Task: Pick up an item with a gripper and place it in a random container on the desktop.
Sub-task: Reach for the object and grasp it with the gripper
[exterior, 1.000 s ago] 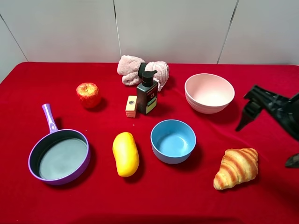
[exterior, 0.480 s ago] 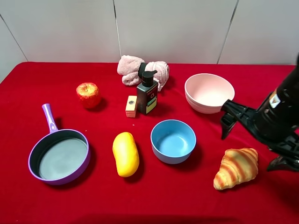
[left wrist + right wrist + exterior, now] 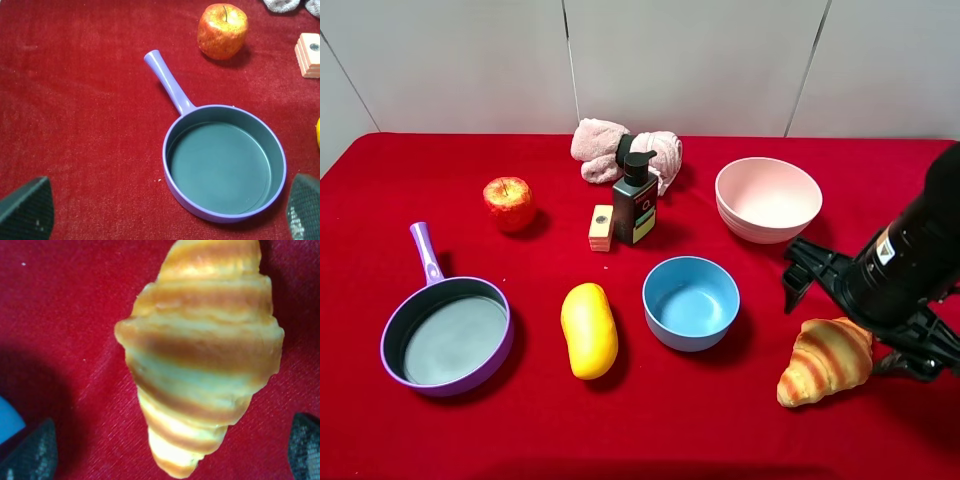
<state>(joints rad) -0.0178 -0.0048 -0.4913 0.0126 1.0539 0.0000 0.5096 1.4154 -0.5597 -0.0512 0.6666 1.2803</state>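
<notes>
Your right gripper [image 3: 850, 335] hangs over the golden-brown ridged croissant [image 3: 200, 355] w/ jaws spread wide — one each side, so closing should pinch it. Pale pink round bowl [image 3: 769, 200] sits nearby.

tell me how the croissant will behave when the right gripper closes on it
The croissant likely won't roll: it lies broad side down on the red cloth. Its ridged crust should give grip, though the sheen hints at a slick surface. Because it tapers, it might squirt out if the open right gripper closes away from the widest part.
</notes>
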